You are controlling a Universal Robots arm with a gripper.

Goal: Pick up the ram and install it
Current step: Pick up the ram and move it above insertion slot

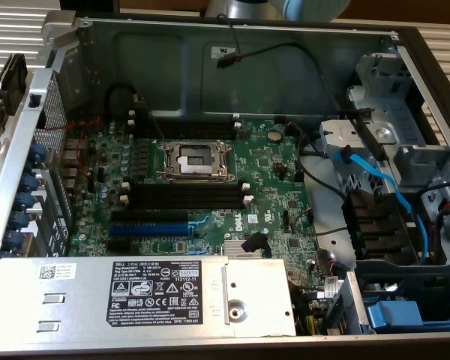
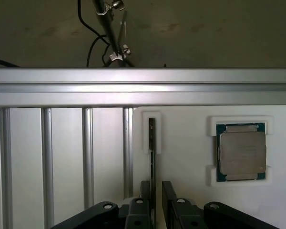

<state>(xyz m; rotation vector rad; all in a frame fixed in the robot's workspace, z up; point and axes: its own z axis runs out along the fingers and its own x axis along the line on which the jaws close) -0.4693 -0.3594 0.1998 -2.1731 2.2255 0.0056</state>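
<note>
Hand point(image 2: 156, 187) is the nearest thing to the wrist camera. Its two black fingers point(image 2: 168, 191) stand apart, and the ram point(image 2: 152, 160) is between them, upright on its thin edge in a white tray point(image 2: 190, 186). You can see a gap beside one finger, while the other finger is just beside the stick, perhaps touching it; I judge that nothing is clamped. Here is the first danger: if you close from this uneven position, one finger meets the ram sooner and may push it sideways in its holder, so it could come up tilted or slip out. A little further on the same tray lies a processor point(image 2: 241, 151), apart from the ram, and beyond it an aluminium rail point(image 2: 143, 86) crosses. A lift that swings toward that rail could knock the stick. In the exterior view you have the open computer case point(image 1: 210, 45) with its motherboard point(image 1: 274, 169). The black memory slots point(image 1: 184, 196) lie between the blue expansion slot point(image 1: 146, 229) and the processor socket point(image 1: 195, 157). A tilted ram would probably not enter such a narrow slot, and pressing it then could bend the board or the latches. The black cable point(image 1: 285, 46) near the far wall could also catch the arm.
</note>
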